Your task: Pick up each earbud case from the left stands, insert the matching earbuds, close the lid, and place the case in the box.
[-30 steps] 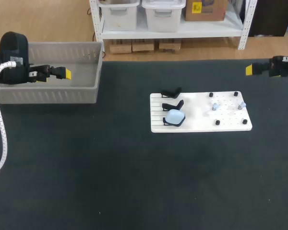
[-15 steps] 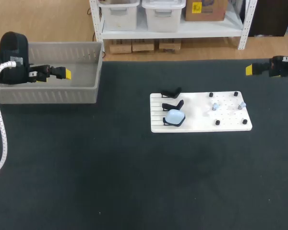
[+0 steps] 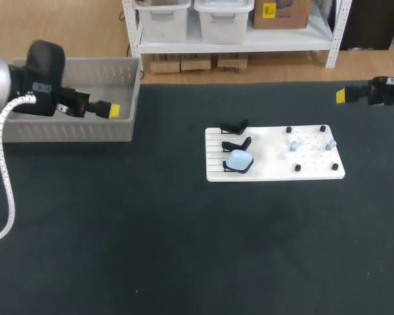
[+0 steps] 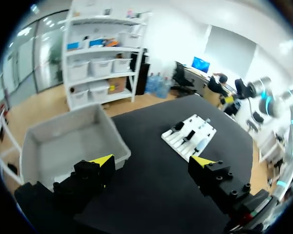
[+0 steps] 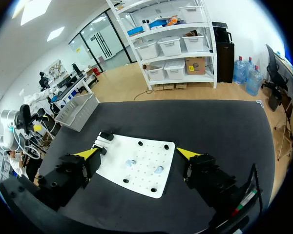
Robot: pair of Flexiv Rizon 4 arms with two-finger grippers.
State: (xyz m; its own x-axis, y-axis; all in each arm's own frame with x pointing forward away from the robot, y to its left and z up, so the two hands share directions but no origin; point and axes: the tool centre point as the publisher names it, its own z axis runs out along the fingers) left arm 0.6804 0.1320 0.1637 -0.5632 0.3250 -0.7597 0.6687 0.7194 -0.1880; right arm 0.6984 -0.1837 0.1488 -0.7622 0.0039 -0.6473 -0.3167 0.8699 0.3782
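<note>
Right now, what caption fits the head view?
Left fingers open above the gray box; a blue earbud case sits on the white board.

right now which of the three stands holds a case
The front stand, nearest the camera, carries the pale blue case; the middle stand and back stand are empty.

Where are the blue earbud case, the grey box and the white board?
earbud case (image 3: 239, 159): head view, on its pale blue top.
box (image 3: 65, 131): head view, on its front wall.
white board (image 3: 269, 164): head view, on a bare patch near its middle.
</note>
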